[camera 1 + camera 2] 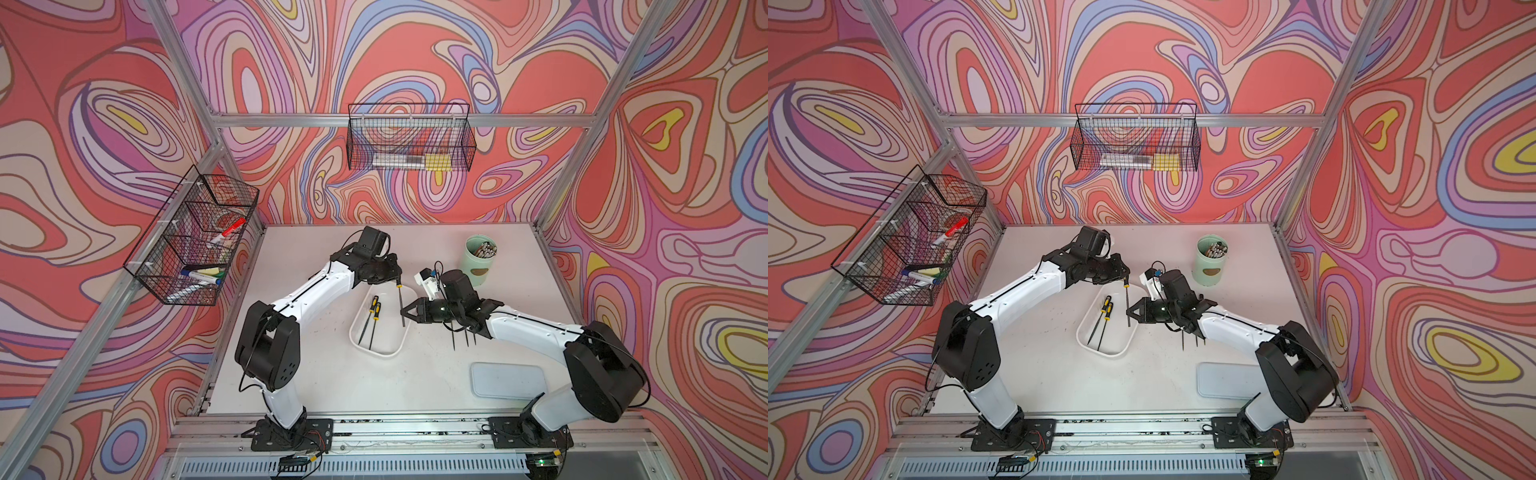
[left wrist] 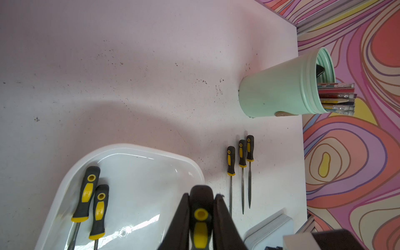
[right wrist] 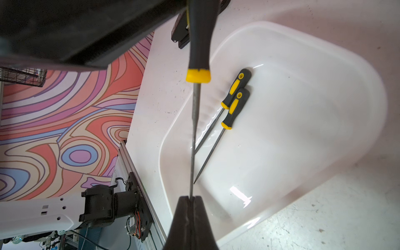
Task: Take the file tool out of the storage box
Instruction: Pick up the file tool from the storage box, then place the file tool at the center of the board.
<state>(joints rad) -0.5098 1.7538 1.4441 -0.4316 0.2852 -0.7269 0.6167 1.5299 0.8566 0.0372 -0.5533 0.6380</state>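
A file tool (image 1: 402,305) with a black-and-yellow handle hangs over the right rim of the white storage box (image 1: 388,336). My left gripper (image 1: 397,279) is shut on its handle (image 2: 201,225). My right gripper (image 1: 404,312) is shut on its thin metal blade (image 3: 194,121), reaching in from the right. In the right wrist view the right gripper's jaws (image 3: 190,198) pinch the blade with no gap. Two more files (image 3: 233,97) lie side by side inside the storage box (image 3: 303,129). Both top views show the same two-handed hold on the file tool (image 1: 1128,305).
Three files (image 2: 242,173) lie in a row on the table right of the box, partly under my right arm (image 1: 465,338). A mint-green cup (image 1: 478,262) of pencils stands at the back right. A flat grey-blue lid (image 1: 507,380) lies front right. Wire baskets (image 1: 409,141) hang on the walls.
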